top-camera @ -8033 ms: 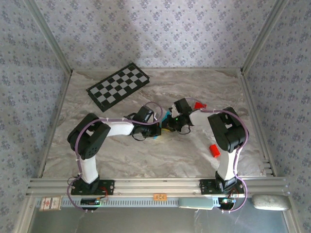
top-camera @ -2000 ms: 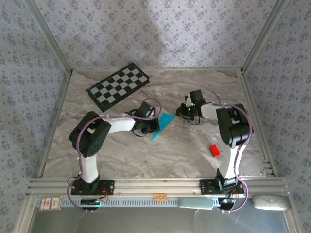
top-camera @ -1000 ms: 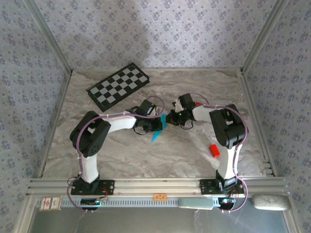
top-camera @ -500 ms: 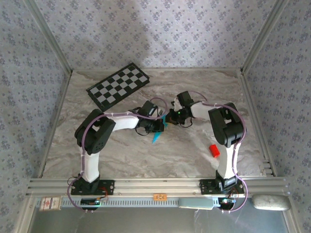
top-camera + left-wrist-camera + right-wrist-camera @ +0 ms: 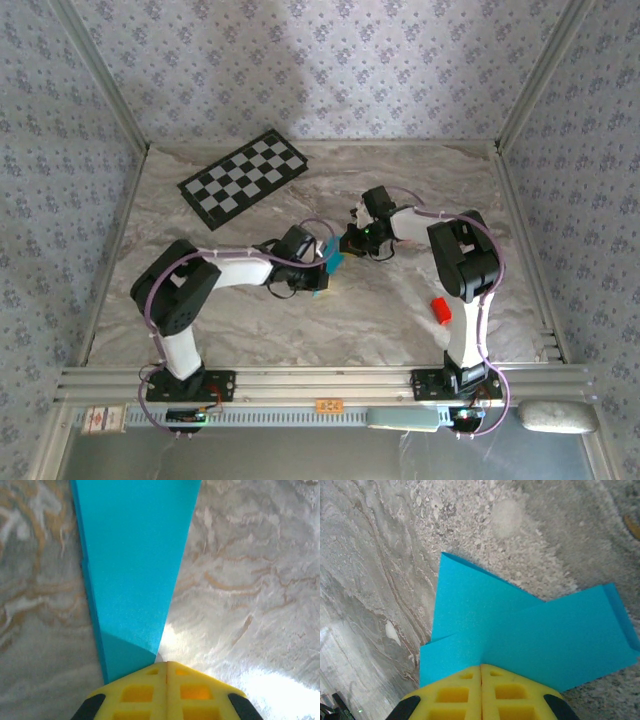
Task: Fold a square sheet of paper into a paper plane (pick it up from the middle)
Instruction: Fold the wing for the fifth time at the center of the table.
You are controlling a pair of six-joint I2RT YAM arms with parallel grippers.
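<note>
The paper plane (image 5: 333,260), a slim folded piece of bright cyan paper, is held between the two grippers at the middle of the table. My left gripper (image 5: 324,268) is shut on its narrow end. In the left wrist view the paper plane (image 5: 135,555) widens away from the closed yellow jaws of the left gripper (image 5: 166,666). My right gripper (image 5: 347,241) is shut on it from the far right. Two cyan flaps of the paper plane (image 5: 485,615) spread to either side of the closed right gripper (image 5: 481,667).
A black-and-white checkered board (image 5: 243,176) lies at the back left. A small red block (image 5: 441,310) lies on the marble table (image 5: 380,320) beside the right arm. Metal rails and patterned walls bound the table on three sides.
The left arm's elbow has swung toward the near left. The right gripper has edged toward the back. The paper is still between the two shut grippers.
</note>
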